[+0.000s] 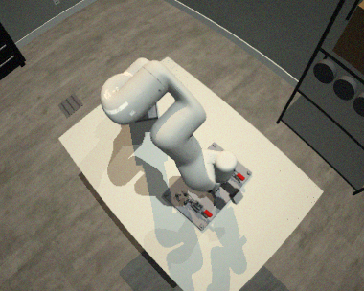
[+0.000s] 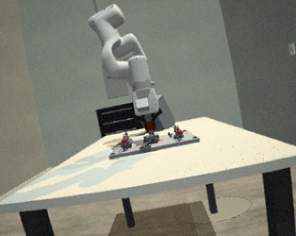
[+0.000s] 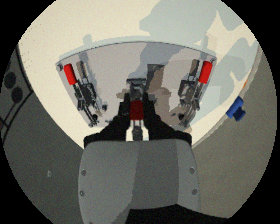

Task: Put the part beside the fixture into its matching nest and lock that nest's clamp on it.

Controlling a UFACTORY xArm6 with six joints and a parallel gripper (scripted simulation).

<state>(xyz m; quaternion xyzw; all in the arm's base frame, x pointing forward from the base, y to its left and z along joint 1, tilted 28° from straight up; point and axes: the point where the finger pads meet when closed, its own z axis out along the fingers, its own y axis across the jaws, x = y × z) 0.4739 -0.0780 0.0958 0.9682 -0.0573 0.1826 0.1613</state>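
The grey fixture plate (image 1: 193,218) (image 2: 163,146) (image 3: 113,60) lies on the white table and carries three nests with toggle clamps. The left clamp's red handle (image 3: 68,72) (image 1: 207,212) (image 2: 124,139) and the right clamp's red handle (image 3: 205,70) (image 1: 240,177) (image 2: 179,132) are free. My gripper (image 3: 136,100) (image 2: 150,126) stands over the middle nest, shut on the middle clamp's red handle (image 3: 136,108) (image 2: 149,125), which points up. The blue part (image 3: 236,108) lies off the table to the right of the fixture, seen only in the wrist view. In the top view my wrist hides the fingers.
The white table (image 1: 268,211) (image 2: 221,151) holds the arm's base at its far end. A dark shelf rack (image 1: 330,96) stands on the floor off the table's right side. A dark drawer cabinet stands behind the table.
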